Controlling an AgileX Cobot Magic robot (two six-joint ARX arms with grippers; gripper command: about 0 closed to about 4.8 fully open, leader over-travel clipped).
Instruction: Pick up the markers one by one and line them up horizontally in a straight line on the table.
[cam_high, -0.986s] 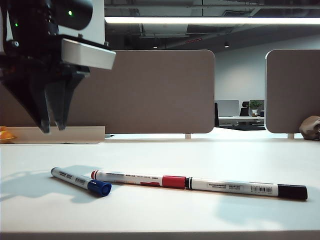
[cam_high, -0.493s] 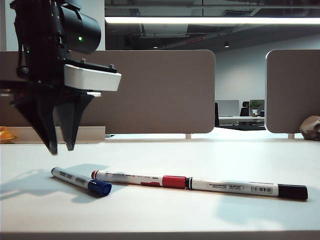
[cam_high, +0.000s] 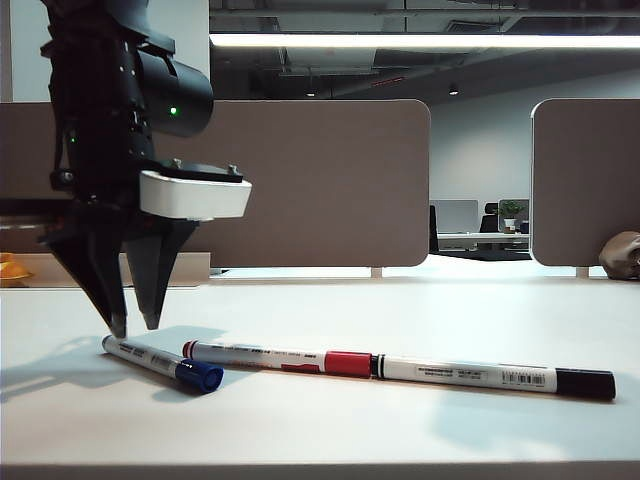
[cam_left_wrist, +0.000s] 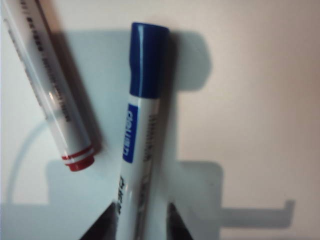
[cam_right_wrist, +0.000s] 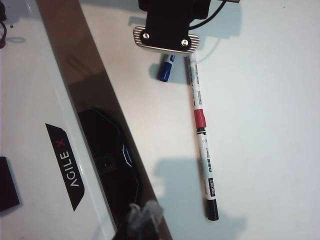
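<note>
The left pincer (cam_high: 135, 325) has been lowered, open, astride the blue marker (cam_high: 163, 362); a grasp seems imminent. The right pincer (cam_right_wrist: 142, 215) is kept shut, far right.

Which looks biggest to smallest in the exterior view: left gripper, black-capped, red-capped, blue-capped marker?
1. left gripper, on the left
2. black-capped marker
3. red-capped marker
4. blue-capped marker, foreshortened, so unsure

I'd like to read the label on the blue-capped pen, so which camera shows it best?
The left wrist view: the blue-capped marker fills it, label visible, between the open left gripper. The exterior view shows it small; the right wrist view mostly hides it.
</note>
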